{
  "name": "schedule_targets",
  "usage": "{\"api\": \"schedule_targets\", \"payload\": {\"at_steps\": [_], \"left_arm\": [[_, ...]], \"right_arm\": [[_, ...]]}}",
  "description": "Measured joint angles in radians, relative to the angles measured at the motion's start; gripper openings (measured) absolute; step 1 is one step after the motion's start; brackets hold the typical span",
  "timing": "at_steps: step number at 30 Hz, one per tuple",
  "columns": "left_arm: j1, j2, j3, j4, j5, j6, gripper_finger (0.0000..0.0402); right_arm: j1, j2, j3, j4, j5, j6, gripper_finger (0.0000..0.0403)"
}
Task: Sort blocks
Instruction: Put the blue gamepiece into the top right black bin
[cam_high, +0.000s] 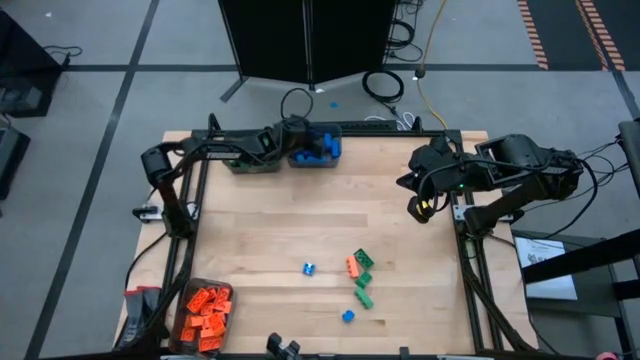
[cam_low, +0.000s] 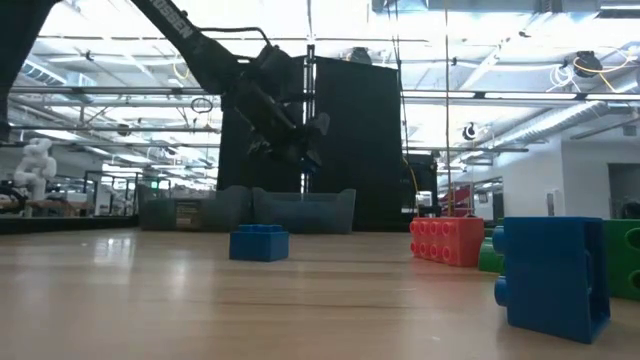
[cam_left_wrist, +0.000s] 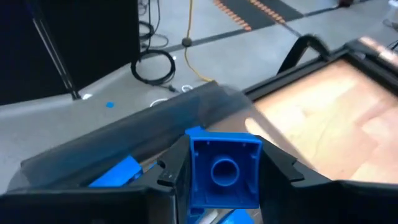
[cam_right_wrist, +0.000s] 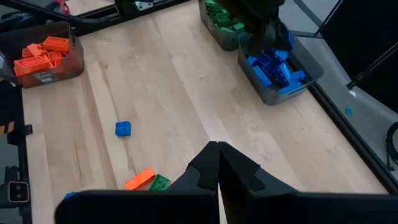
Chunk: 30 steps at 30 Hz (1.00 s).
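My left gripper (cam_high: 303, 134) is at the table's far edge, over the grey bin of blue blocks (cam_high: 318, 148), and is shut on one blue block (cam_left_wrist: 224, 171). In the low view that gripper (cam_low: 300, 140) hangs above the bins (cam_low: 300, 210). More blue blocks (cam_left_wrist: 115, 174) lie in the bin under it. Several loose blocks lie on the table's near middle: a blue one (cam_high: 310, 268), an orange one (cam_high: 352, 265), green ones (cam_high: 363, 297) and another blue one (cam_high: 347, 316). My right gripper (cam_high: 420, 210) waits shut, raised over the table's right side. My left gripper pinches the blue block by two opposite side walls (cam_left_wrist: 194, 177) between its two fingers (cam_left_wrist: 168, 174). The block's hollow underside (cam_left_wrist: 225, 169) faces the wrist camera. The fingers slant down toward the right. The block hangs clear above the blue bin.
A bin of green blocks (cam_high: 250, 160) stands just left of the blue bin. A bin of orange blocks (cam_high: 205, 310) sits at the near left corner. Bare wood lies between the far bins and the loose blocks. A black frame runs along the table's edges.
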Motion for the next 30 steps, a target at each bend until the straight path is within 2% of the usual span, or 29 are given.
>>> {"api": "schedule_targets", "payload": {"at_steps": [2,6,10,13,16,20,24,27,30], "left_arm": [[0.0,0.013,0.0,-0.005,0.0,0.0,0.0129],[0.0,0.023,-0.001,-0.028,0.02,0.013,0.0189],[0.0,0.023,-0.001,-0.012,0.032,0.1,0.0242],[-0.002,0.013,-0.001,-0.013,0.051,0.13,0.0267],[-0.009,-0.011,-0.001,-0.023,0.119,0.107,0.0275],[-0.042,-0.088,0.011,-0.107,0.348,0.164,0.0277],[-0.135,-0.161,0.011,-0.292,0.526,0.269,0.0278],[-0.242,-0.196,0.011,-0.419,0.559,0.361,0.0278],[-0.366,-0.198,0.008,-0.477,0.558,0.439,0.0278]], "right_arm": [[0.0,0.0,0.0,0.0,0.0,0.0,0.0],[0.0,0.0,0.0,0.0,0.002,0.0,0.0],[0.0,0.0,0.0,0.0,0.002,0.0,0.0],[0.0,0.0,0.0,0.0,0.002,0.0,0.0],[0.0,0.0,0.0,0.0,0.002,-0.001,0.0],[0.0,0.0,0.0,0.0,0.002,-0.005,0.0],[0.0,0.0,0.0,0.0,0.001,-0.027,0.0],[0.0,0.0,0.0,0.0,0.001,-0.03,0.0],[0.0,0.0,0.0,0.0,0.001,-0.03,0.0]]}}
